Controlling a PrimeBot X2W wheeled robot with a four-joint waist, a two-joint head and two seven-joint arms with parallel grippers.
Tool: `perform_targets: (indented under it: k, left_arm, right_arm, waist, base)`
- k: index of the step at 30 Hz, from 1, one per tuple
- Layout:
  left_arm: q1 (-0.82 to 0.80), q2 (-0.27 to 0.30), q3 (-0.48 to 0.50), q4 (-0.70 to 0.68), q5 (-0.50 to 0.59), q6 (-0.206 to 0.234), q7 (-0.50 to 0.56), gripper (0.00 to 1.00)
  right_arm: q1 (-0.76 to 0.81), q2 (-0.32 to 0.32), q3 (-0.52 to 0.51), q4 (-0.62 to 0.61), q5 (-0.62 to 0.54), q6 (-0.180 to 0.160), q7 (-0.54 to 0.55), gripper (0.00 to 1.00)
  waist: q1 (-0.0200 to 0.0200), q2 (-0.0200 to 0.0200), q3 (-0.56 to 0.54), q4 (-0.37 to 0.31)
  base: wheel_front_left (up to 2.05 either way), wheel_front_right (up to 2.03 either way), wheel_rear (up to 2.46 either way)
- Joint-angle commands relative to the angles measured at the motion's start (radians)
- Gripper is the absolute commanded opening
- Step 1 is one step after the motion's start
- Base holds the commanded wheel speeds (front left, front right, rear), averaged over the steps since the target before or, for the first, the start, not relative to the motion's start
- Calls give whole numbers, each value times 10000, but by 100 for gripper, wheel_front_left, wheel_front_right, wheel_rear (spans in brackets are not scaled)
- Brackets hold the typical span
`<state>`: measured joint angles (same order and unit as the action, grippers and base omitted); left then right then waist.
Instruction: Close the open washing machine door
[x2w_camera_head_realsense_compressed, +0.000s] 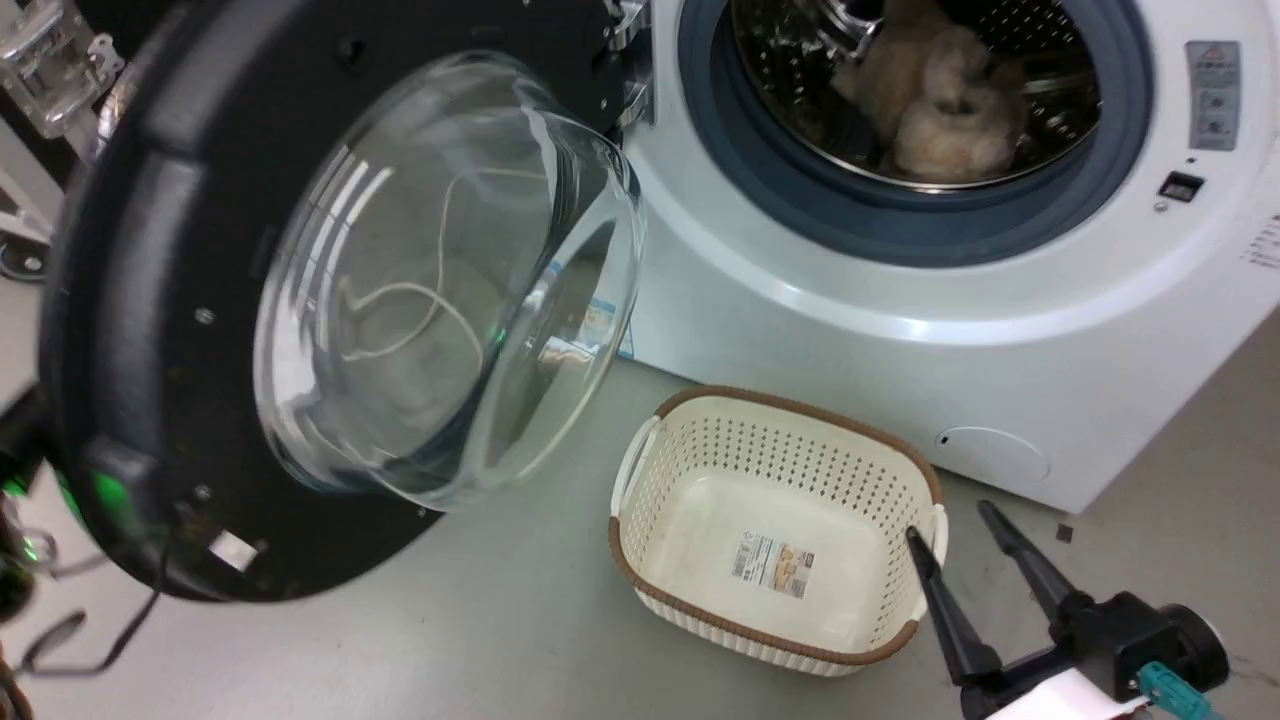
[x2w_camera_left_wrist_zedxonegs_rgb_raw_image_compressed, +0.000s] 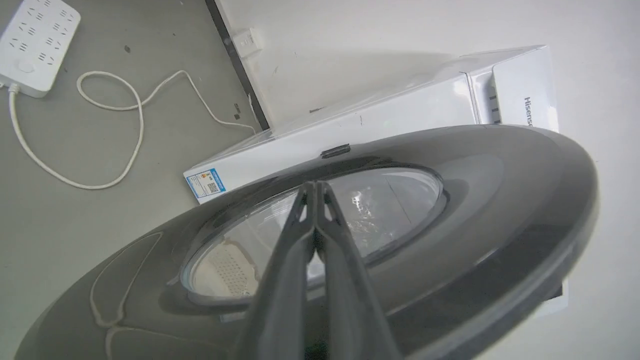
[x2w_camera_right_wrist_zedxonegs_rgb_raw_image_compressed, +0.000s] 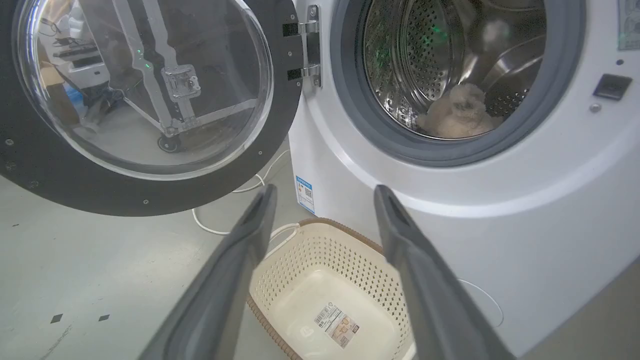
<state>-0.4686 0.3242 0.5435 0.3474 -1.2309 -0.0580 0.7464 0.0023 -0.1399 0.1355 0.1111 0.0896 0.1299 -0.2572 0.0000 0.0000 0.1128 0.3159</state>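
I'm seeing the washing machine door (x2w_camera_head_realsense_compressed: 150, 300) hanging wide open on its hinge (x2w_camera_right_wrist_zedxonegs_rgb_raw_image_compressed: 312, 50), left of the white washing machine (x2w_camera_head_realsense_compressed: 850, 330). My left gripper (x2w_camera_left_wrist_zedxonegs_rgb_raw_image_compressed: 315, 186) is pointing at the door's outer face, fingers (x2w_camera_left_wrist_zedxonegs_rgb_raw_image_compressed: 292, 245) pressed together on nothing, while my right gripper (x2w_camera_head_realsense_compressed: 948, 522) is hovering spread wide and empty beside the cream laundry basket (x2w_camera_head_realsense_compressed: 780, 408).

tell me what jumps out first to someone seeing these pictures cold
The big black washing machine door stands wide open at the left of the head view, its bulging glass catching the light. To its right the steel drum holds a fluffy pale bundle. An empty cream basket sits on the floor in front of the white machine.
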Motion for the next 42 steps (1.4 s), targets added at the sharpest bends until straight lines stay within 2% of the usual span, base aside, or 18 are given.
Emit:
perform_targets:
  k: [1, 3, 4, 7, 11, 15, 16, 20, 25, 34, 42]
  left_arm:
    - [360, -257, 20, -251, -230, -63, 257, 0]
    - [761, -674, 24, -725, -580, 16, 582, 0]
    - [1705, -1543, -252, -1730, -936, 140, 1120, 0]
    - [2375, -2145, -561, -2374, -1154, 211, 1438, 0]
    - [3224, -2639, -1175, -3115, -1772, 482, 1628, 0]
    - [4301, -2730, -2536, -3801, -2687, 724, 1297, 0]
    - [4853, -2735, -3801, -4122, -3469, 787, 579, 0]
    - [5020, -2737, -5128, -4165, -3915, 590, -327, 0]
    - [4293, -2737, -6169, -3690, -4442, 257, -1764, 0]
    - [2041, -2738, -7152, -2026, -4981, -270, -3775, 0]
    - [-271, -2739, -7010, -25, -4947, -484, -6233, 0]
  right_arm:
    - [-1, 73, -109, 13, 22, 8, -45, 100]
    - [18, 132, -279, 25, -16, 8, -45, 100]
    - [51, 252, -525, 70, -75, 8, -45, 100]
    - [66, 306, -669, 61, -103, 8, -45, 100]
    - [21, 314, -826, 37, -160, 8, -45, 100]
    - [-55, 284, -899, 52, -192, 8, -45, 100]
    - [-93, 247, -936, 51, -202, 8, -45, 100]
    - [-169, 210, -926, 56, -179, 8, -45, 100]
    - [-297, 229, -913, 1, -127, 8, -45, 100]
    - [-645, 371, -891, -15, 39, 8, -46, 100]
    - [-886, 630, -768, 55, 179, 8, -46, 100]
  waist:
    - [0, 0, -117, -107]
    - [0, 0, -210, -207]
    - [0, 0, -466, -503]
    - [0, 0, -650, -815]
    - [0, 0, -744, -1371]
    - [0, 0, -710, -2084]
    - [0, 0, -574, -2661]
    - [0, 0, -280, -3498]
    - [0, 0, 241, -4592]
    - [0, 0, 1151, -6343]
    - [0, 0, 1644, -7272]
  base:
    - [0, 0, 0]
    - [0, 0, 0]
    - [0, 0, 0]
    - [0, 0, 0]
    - [0, 0, 0]
    - [0, 0, 0]
    - [0, 0, 0]
    - [0, 0, 0]
    - [0, 0, 0]
    - [0, 0, 0]
    - [0, 0, 0]
